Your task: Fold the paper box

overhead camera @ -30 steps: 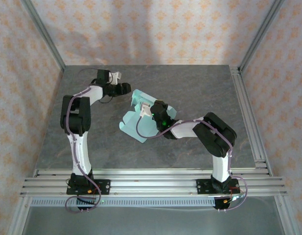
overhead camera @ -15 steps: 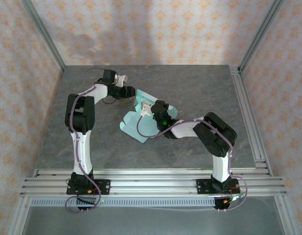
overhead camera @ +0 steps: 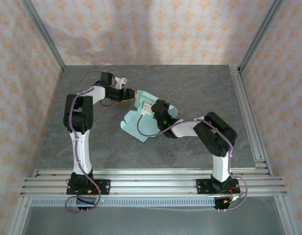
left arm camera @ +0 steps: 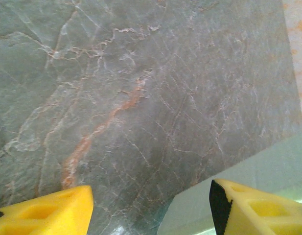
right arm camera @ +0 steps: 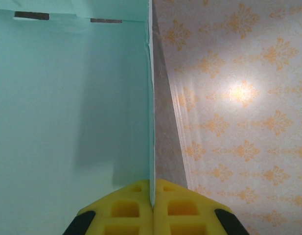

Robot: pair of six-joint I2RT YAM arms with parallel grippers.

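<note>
The paper box [overhead camera: 136, 125] lies mid-way across the worktop [overhead camera: 199, 83], mostly flat, one panel raised and pinched by the right hand [right arm camera: 151, 198], the left hand [left arm camera: 151, 196] gaping empty at its 11 o'clock edge, so most folds look left to do

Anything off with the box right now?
Nothing stands out. The pale mint-green card box lies partly folded on the grey marbled table, no tears visible. The right gripper is shut on one panel's edge; the left gripper is open beside the box.
</note>
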